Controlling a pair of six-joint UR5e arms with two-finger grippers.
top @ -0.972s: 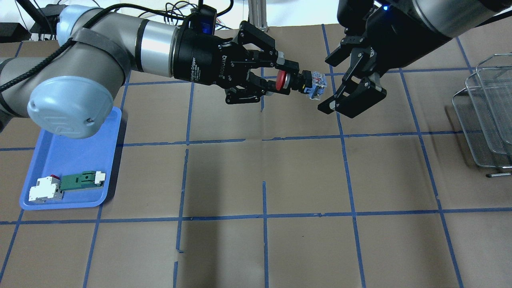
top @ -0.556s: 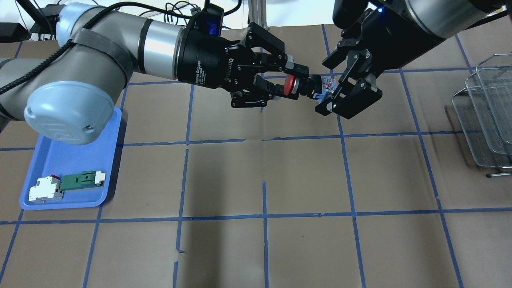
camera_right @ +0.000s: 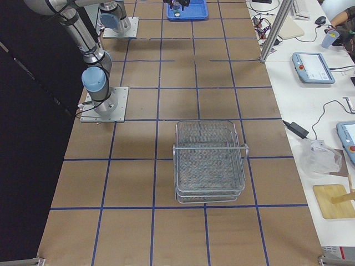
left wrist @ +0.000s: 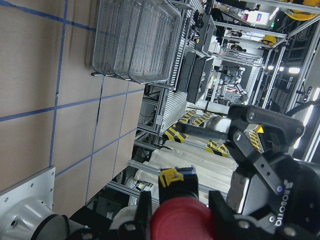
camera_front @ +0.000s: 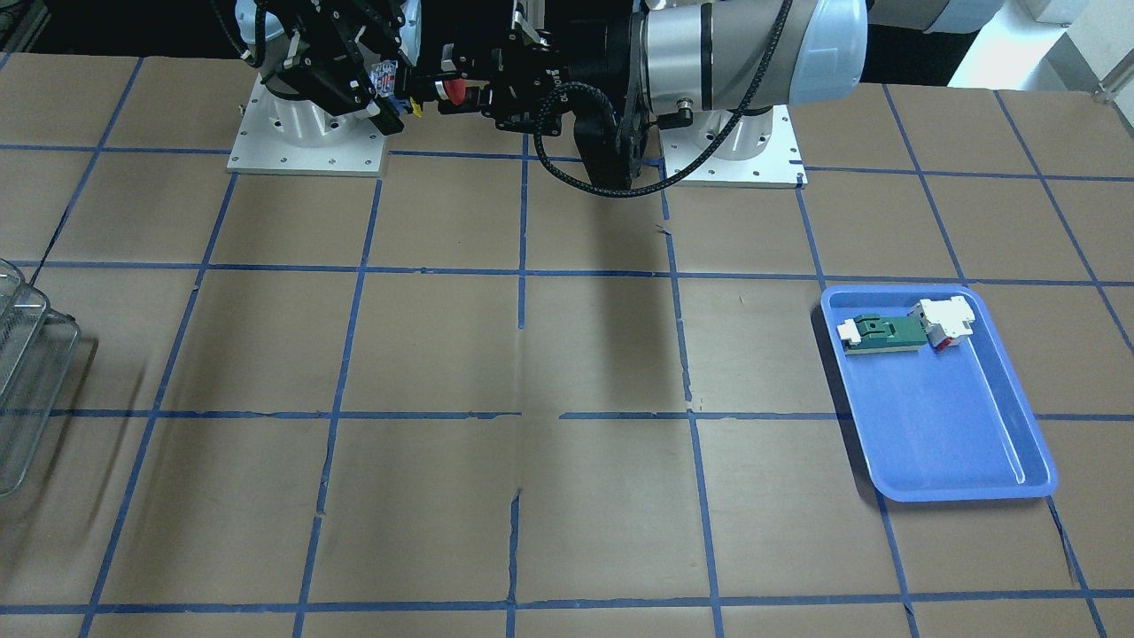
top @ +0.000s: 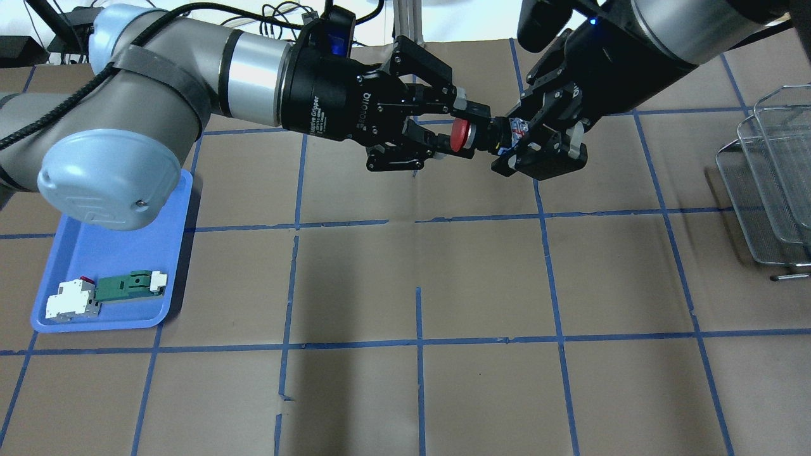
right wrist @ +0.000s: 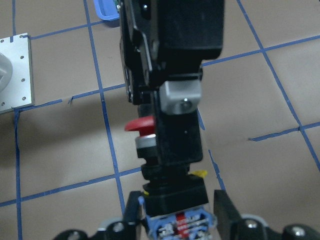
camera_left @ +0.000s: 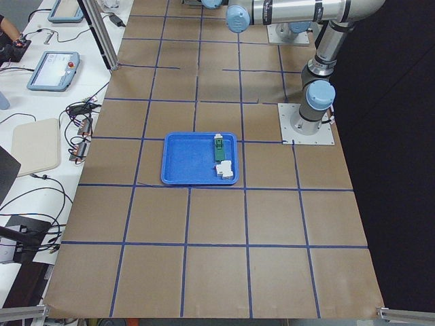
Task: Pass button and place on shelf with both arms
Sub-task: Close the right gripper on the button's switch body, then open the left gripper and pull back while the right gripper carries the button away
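The button, with a red cap, black barrel and grey-blue base, hangs in the air between both grippers over the far middle of the table. My left gripper is shut on its black barrel just behind the red cap. My right gripper comes in from the right, and its fingers are closing around the grey-blue base. In the right wrist view the base sits between my fingers. The left wrist view shows the red cap between my fingers. The wire shelf stands at the table's right edge.
A blue tray at the left holds a green-and-white flat part and a white-and-red block. The shelf also shows in the exterior right view. Brown paper with blue tape lines covers the table.
My left gripper carried the button to the right into the right gripper's open jaws. The right gripper's fingers then closed in on the button's base.
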